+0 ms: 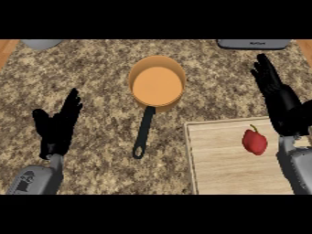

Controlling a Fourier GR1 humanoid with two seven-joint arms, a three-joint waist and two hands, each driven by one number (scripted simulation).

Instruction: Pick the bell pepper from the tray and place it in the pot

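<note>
The red bell pepper (pixel 255 141) lies on the wooden tray (pixel 219 169), just left of the right hand (pixel 283 103), whose fingers are straight and hold nothing. The orange pot (pixel 157 86), nothing in it, sits between that hand and the open, resting left hand (pixel 57 125).

Tabletop (pixel 104 105): speckled brown-beige granite look, mottled, polished stone. Plain smooth wood strips along its left and right edges. Tray (pixel 219 173): light wood, fine straight grain, matt, thin raised rim. Pot (pixel 158 84): orange, smooth, flat even finish inside, slightly darker outer wall; pot handle (pixel 143 132) black, smooth, faint sheen, looks plastic or coated metal. Bell pepper (pixel 255 141): red, glossy skin, small green stem. Left hand (pixel 57 125) and right hand (pixel 283 103): black, matt, plastic-like. Forearms grey, smooth, hard shell, slight sheen. Grey objects at the top edge: smooth, material can't tell.
</note>
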